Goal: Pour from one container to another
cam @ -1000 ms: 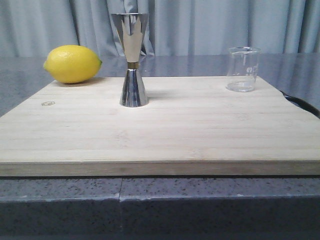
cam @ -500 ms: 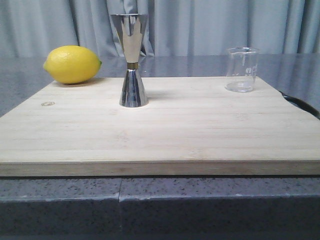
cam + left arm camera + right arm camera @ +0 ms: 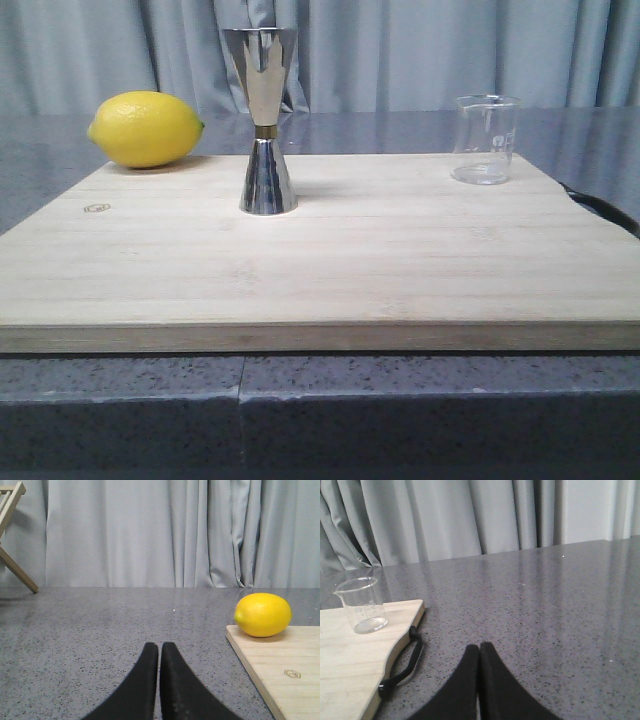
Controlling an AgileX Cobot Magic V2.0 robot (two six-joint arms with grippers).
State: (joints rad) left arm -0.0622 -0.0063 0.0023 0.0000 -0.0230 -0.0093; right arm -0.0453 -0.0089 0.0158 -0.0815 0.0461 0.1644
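Observation:
The clear glass beaker (image 3: 485,139) stands upright at the back right of the wooden board (image 3: 320,260); the right wrist view shows this beaker (image 3: 361,605) too. The steel jigger (image 3: 264,118) with its gold waist band stands upright at the board's back centre-left. My left gripper (image 3: 159,647) is shut and empty over the grey counter, to the left of the board. My right gripper (image 3: 480,648) is shut and empty over the counter to the right of the board. Neither gripper shows in the front view.
A yellow lemon (image 3: 146,128) lies on the board's back left corner, and the same lemon (image 3: 263,614) appears in the left wrist view. A black strap handle (image 3: 404,663) hangs off the board's right edge. A wooden frame (image 3: 11,535) stands far left. Grey curtains hang behind the counter.

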